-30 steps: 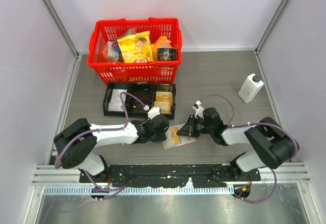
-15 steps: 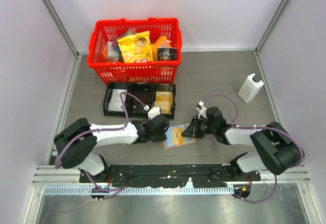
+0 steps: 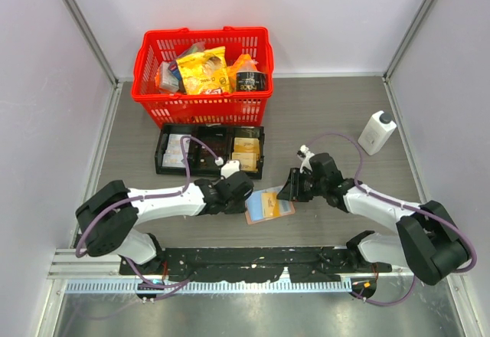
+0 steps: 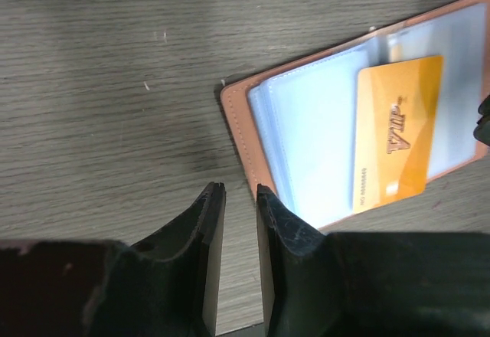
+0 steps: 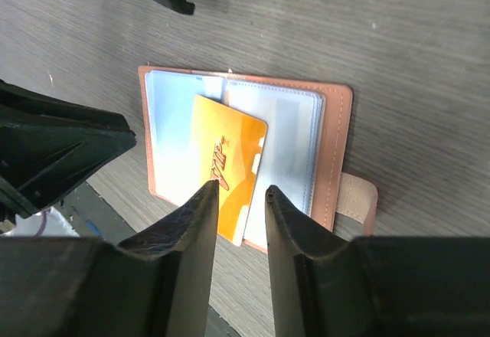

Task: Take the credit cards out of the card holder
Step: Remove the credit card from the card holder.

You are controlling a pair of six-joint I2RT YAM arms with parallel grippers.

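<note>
Midway along the worktop's (image 3: 321, 115) front edge the card holder (image 3: 269, 205) lies open, gold card (image 4: 396, 153) askew on it. Left hand (image 4: 240, 191) and right hand (image 5: 241, 190), both narrowly parted and empty, flank its side edges; bare worktop spreads rightward.

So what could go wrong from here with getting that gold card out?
1. The gold card lies flat and askew on the open wallet; the right gripper, jaws barely apart, may slip off it.
2. The left gripper sits beside the wallet's edge, not clearly pinning it, so the wallet could drag along with the card.
</note>
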